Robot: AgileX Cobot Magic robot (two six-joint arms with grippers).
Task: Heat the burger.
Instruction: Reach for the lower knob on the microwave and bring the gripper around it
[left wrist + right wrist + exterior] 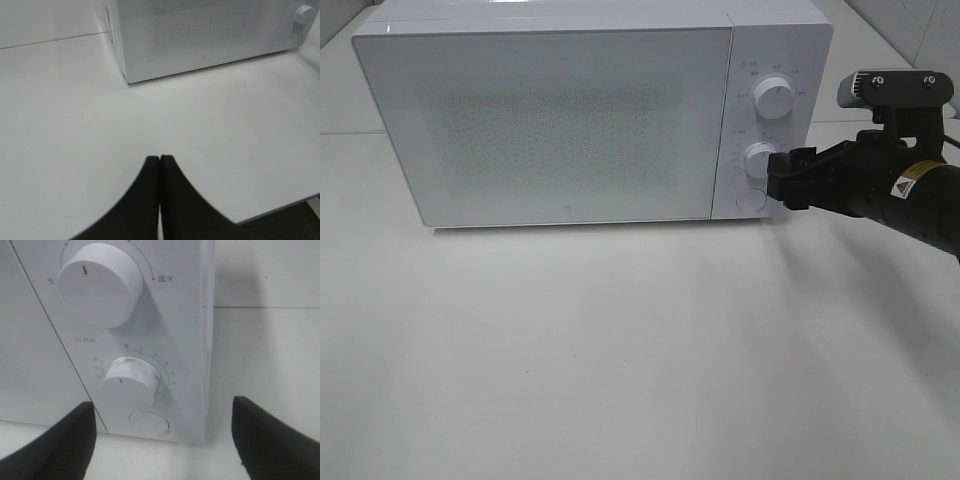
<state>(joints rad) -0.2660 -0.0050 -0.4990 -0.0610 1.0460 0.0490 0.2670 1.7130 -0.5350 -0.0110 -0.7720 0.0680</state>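
Right claw (164, 401) spread at lower knob (131, 380); left claw (159, 159) pressed together; burger unseen

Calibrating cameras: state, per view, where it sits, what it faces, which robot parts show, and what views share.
Exterior high: mounted above, facing down on the white box-shaped microwave on the white table; black right gripper shows.
Left wrist: well above the table, facing the microwave; shut left gripper shows.
Right wrist: close to the control panel's white round timer knob; open fingers show.
Shared: microwave in all three.
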